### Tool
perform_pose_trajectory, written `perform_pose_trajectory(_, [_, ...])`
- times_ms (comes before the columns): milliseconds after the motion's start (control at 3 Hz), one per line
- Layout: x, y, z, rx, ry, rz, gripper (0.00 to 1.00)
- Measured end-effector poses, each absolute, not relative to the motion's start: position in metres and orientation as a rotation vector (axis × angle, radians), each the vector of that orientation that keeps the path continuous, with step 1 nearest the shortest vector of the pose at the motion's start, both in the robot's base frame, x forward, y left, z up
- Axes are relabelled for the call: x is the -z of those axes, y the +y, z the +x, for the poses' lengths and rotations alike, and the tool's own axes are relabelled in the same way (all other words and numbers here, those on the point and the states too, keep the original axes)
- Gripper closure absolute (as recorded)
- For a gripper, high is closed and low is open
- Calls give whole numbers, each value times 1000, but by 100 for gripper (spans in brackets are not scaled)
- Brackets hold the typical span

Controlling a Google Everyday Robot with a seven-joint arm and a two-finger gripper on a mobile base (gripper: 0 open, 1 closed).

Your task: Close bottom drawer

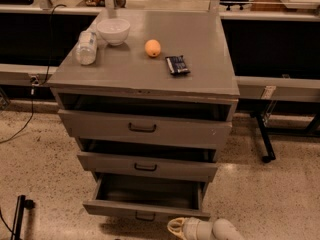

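Bottom drawer (pixel 115 209): lowest of three in the grey cabinet (pixel 125 70), stood pulled out, box open. Claw (pixel 176 227): just before the drawer's front edge, right of its handle (pixel 145 216) (open or closed could not be told). Speckled floor (pixel 40 159) lay either side of the cabinet.

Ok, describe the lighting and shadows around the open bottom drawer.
Camera view: warm, even light on the cabinet top, no strong glare; the bottom drawer has a shaded inside; a dark shadow lies on the floor beneath it; the gripper shows pale at the lower edge, before the drawer front.
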State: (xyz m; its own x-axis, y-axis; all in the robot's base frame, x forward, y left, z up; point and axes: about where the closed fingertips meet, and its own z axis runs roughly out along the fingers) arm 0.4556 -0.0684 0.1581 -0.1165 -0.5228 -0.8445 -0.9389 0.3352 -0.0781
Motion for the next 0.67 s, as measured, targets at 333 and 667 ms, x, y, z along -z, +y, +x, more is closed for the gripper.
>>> perform_pose_trajectory(333, [-171,-81,498,-563,1771,-1234,100])
perform_pose_trajectory(667, [-171,-81,498,-563,1771,-1234,100])
